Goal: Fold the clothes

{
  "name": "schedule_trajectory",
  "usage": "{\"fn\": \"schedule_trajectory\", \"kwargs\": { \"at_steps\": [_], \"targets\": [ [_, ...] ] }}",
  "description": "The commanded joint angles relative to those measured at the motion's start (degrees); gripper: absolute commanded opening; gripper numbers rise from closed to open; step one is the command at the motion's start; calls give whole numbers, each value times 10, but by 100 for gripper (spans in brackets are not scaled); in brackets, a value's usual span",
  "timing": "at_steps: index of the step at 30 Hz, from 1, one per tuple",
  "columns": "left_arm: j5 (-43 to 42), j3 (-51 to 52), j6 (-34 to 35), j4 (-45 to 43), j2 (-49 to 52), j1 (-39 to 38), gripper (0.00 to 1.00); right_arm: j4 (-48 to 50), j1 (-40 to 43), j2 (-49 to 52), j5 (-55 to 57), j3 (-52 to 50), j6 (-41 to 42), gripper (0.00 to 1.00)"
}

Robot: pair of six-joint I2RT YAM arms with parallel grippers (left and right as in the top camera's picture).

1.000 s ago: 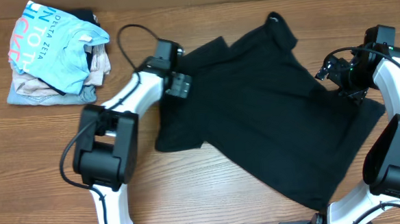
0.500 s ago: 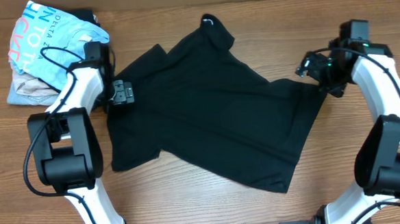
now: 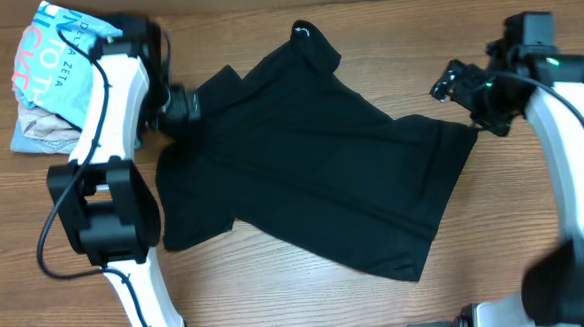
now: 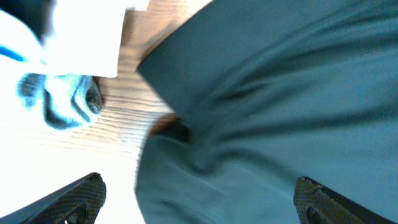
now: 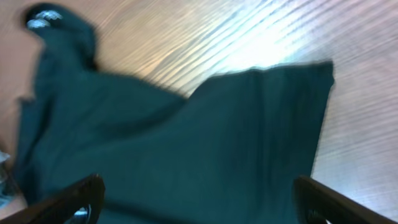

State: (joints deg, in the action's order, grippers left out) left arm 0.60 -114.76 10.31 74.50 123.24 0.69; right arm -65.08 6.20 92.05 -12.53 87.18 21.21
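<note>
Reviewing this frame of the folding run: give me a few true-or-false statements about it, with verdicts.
1. The black garment lies unfolded on the table. True.
2. The left gripper and right gripper have their fingers clamped on fabric. False: both are open, holding nothing.
3. A light blue T-shirt tops a pile at the table's left end. True.
4. The black garment overlaps that pile. False: they lie apart.

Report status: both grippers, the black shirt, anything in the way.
Left gripper open over sleeve of plain black soft-fabric shirt. Right gripper open, empty. Shirt spread out, not folded. Light blue lettered T-shirt to its left, not blocking.
</note>
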Motion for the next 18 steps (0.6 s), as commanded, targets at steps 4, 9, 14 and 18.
{"fn": "schedule_trajectory", "kwargs": {
  "at_steps": [4, 9, 14, 18],
  "targets": [
    [-54, -44, 35, 82, -124, 0, 100, -131, -45, -144, 77, 18, 85, 99],
    [-16, -18, 76, 168, -195, 0, 100, -191, -108, -216, 116, -39, 178, 100],
    [3, 123, 142, 148, -287, 0, 100, -158, -177, -257, 121, -155, 251, 95],
    [15, 290, 242, 81, -372, 0, 100, -119, -213, -254, 129, -235, 292, 94]
  ]
}}
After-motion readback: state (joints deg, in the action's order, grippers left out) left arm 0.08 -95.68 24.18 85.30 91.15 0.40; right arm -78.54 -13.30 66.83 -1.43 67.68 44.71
